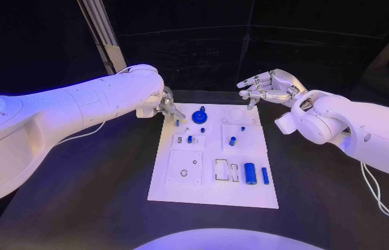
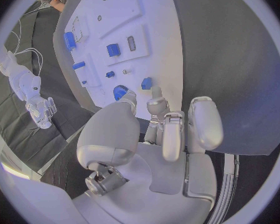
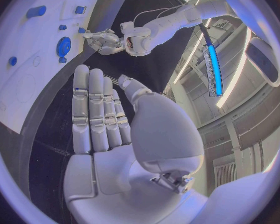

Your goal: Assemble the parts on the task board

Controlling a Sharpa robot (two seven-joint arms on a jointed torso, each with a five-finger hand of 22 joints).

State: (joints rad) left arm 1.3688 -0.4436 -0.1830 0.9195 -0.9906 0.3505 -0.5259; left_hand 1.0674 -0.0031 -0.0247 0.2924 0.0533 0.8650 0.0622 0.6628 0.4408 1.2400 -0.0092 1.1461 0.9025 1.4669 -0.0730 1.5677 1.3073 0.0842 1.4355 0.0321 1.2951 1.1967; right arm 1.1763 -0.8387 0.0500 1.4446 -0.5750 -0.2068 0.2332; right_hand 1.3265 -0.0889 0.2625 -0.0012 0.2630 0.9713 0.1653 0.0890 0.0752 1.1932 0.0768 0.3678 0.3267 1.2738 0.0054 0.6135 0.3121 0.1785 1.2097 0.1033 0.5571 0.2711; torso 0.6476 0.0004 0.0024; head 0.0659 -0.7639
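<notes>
The white task board (image 1: pixel 243 191) lies in the middle of the black table. Blue parts sit on it: a round knob (image 1: pixel 199 116), a small peg (image 1: pixel 177 122), a thick cylinder (image 1: pixel 250 173) and a thin bar (image 1: pixel 265 175). My left hand (image 1: pixel 166 108) hovers over the board's far left corner, fingers half bent and pointing down. In the left wrist view its fingertips (image 2: pixel 155 93) end just short of a small blue piece (image 2: pixel 146 83) and the knob (image 2: pixel 119 91), holding nothing. My right hand (image 1: pixel 267 88) hangs above the far right corner, fingers straight (image 3: pixel 96 109) and empty.
More small blue pieces (image 1: pixel 233 141) stand in the board's middle rows. White inset plates (image 1: pixel 186 168) take up the board's near left part. A slanted metal post (image 1: pixel 97 19) rises at the back left. A thin cable (image 1: pixel 81 135) trails under my left arm.
</notes>
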